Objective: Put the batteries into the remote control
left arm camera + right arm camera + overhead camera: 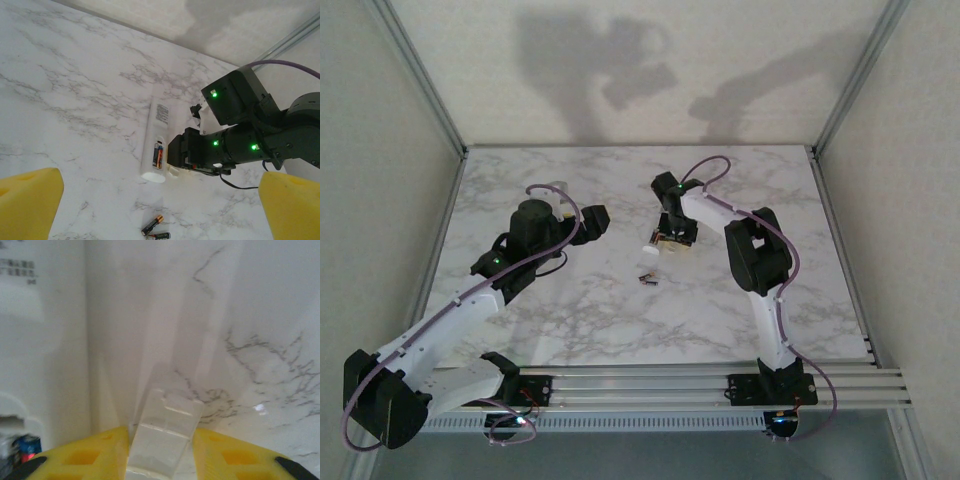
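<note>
Marble, white with grey veins, makes up the table (570,310) under both my arms. On the left, my left claw (593,223) hangs above the tabletop. Its jaws are spread as wide as they go and hold nothing. In its own camera the yellow pads (29,205) sit at the 2 bottom corners, well apart.

Right of that claw and nearer my bases, the 2 batteries (647,278) lie loose on the table, close together. They have dark bodies with copper-coloured bands. They are just off the open end of the remote (157,130) and do not touch it.

The remote is white and lies flat with its back up, so the printed label shows. The compartment at its end is uncovered, and 2 cells sit inside it.

Furthest right, my right claw (672,240) is low at the remote's side. It is partly closed, with a flat white plastic lid (165,425) not yet pinched between its yellow pads. I cannot tell whether the lid's far edge touches the table.
</note>
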{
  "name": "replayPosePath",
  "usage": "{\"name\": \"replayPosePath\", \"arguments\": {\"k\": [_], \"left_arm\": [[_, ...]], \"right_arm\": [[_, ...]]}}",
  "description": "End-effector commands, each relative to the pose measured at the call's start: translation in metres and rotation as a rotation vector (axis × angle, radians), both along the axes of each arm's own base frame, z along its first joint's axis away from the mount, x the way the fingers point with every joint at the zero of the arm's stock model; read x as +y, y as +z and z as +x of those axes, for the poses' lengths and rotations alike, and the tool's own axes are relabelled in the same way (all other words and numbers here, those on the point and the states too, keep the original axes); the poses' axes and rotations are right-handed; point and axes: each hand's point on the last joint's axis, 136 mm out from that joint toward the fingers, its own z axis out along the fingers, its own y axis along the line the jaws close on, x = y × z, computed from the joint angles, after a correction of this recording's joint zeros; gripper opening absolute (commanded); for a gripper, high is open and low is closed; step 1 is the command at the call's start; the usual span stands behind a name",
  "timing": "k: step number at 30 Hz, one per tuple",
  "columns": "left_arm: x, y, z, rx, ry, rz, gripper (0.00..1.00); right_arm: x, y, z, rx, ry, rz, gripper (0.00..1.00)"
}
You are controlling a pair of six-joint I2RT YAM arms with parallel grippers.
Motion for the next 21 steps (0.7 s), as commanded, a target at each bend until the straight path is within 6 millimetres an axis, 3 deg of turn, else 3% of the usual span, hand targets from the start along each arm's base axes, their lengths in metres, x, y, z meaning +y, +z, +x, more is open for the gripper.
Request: {"name": "replayPosePath", "arguments": {"k": [1, 4, 8, 14, 21], "left_arm": [[0.003, 0.002, 0.002, -0.010, 0.009, -0.016, 1.00], [0.002, 0.003, 0.002, -0.008, 0.005, -0.019, 0.99], [0.003, 0.003, 0.001, -0.009, 0.008, -0.017, 1.00], [-0.008, 0.005, 0.001, 0.008, -0.034, -0.066, 1.00], [-0.047, 0.031, 0.002, 0.036, -0.195, -0.223, 1.00]], "right_arm": [[-0.010, -0.016, -0.020, 0.059, -0.008, -0.050, 0.40], [-0.015, -0.018, -0.025, 0.083, -0.004, -0.065, 0.38], [-0.013, -0.004, -0.023, 0.049, 0.004, -0.039, 0.34], [-0.004, 0.049, -0.008, -0.076, -0.011, 0.124, 0.32], [0.022, 0.123, -0.009, -0.251, 0.033, 0.405, 0.33]]}}
